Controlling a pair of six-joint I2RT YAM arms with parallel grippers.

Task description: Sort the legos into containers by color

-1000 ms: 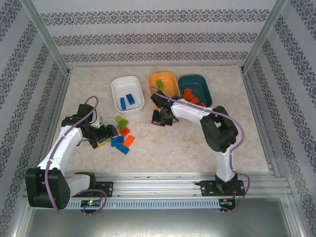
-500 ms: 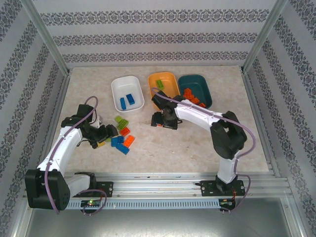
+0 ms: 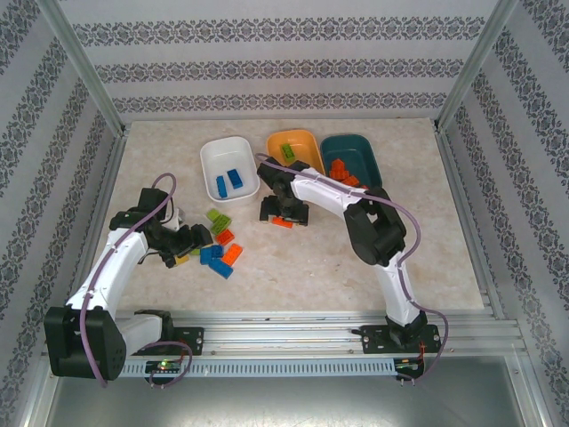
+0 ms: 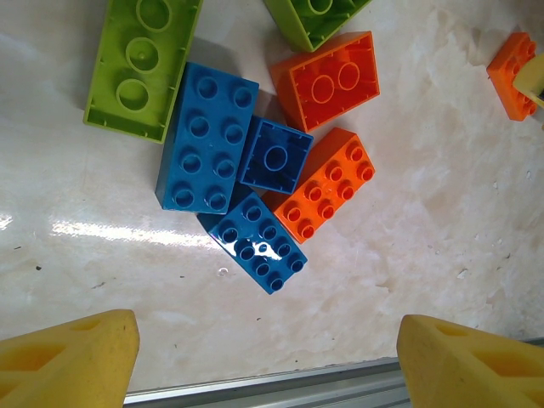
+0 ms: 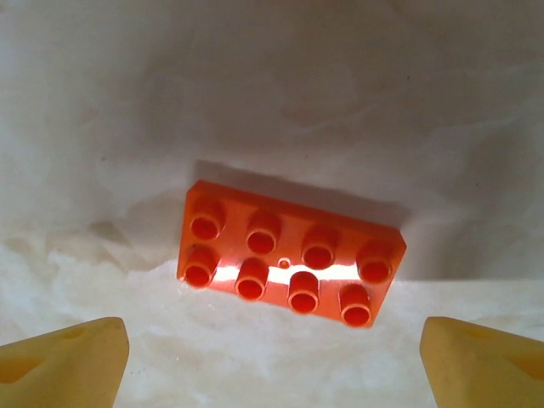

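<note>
My right gripper (image 3: 280, 213) hangs open just above a flat orange lego (image 5: 289, 255), which lies alone on the table (image 3: 283, 222) below the orange container (image 3: 307, 156). My left gripper (image 4: 268, 365) is open too, with nothing between its yellow fingers (image 4: 68, 357). It stands (image 3: 191, 240) at the left of a loose pile of blue (image 4: 206, 136), orange (image 4: 327, 183) and green (image 4: 143, 64) legos. The white container (image 3: 227, 151) holds two blue legos (image 3: 228, 181). A green lego (image 3: 286, 149) sits in the orange container, and orange legos (image 3: 342, 172) in the teal one (image 3: 356, 149).
The three containers stand in a row at the back middle. Patterned walls and metal posts close in the table on three sides. A metal rail (image 3: 293, 334) runs along the near edge, and it shows under the left fingers (image 4: 255, 387).
My right gripper has opened from shut, and it has shifted a little left over the orange lego on the table; its elbow has swung. The left arm has stayed put.
</note>
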